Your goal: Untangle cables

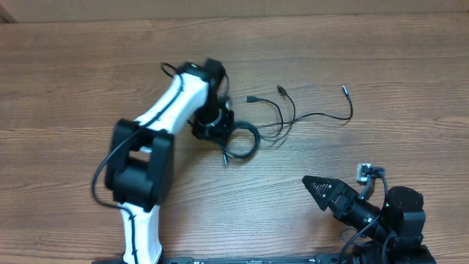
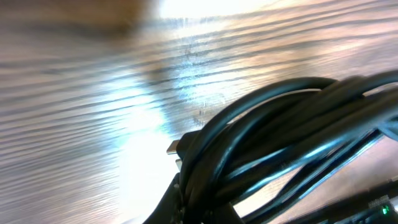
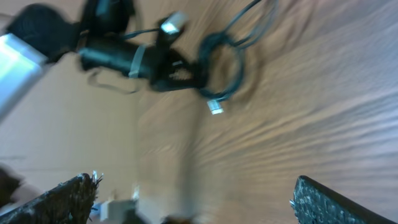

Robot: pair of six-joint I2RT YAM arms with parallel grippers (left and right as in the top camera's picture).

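The cables [image 1: 245, 138] lie mid-table as a thin black coiled bunch. Loose strands run right from it to small plug ends [image 1: 344, 90]. My left gripper [image 1: 217, 123] is at the coil's left edge. In the left wrist view it [image 2: 208, 204] is shut on the bunched cables [image 2: 280, 130], which fill the frame just above the wood. My right gripper [image 1: 316, 188] sits low at the right, apart from the cables. It [image 3: 199, 205] is open with nothing between its fingers [image 3: 326, 202]. The right wrist view shows the cable loop [image 3: 236, 62] with a silver plug [image 3: 214, 107].
The wooden table [image 1: 73, 88] spreads around the coil. The white left arm [image 1: 157, 117] slants from the front edge up to the coil. A thicker black arm cable [image 1: 102, 172] loops beside it. The right arm's base [image 1: 403, 213] sits at the front right corner.
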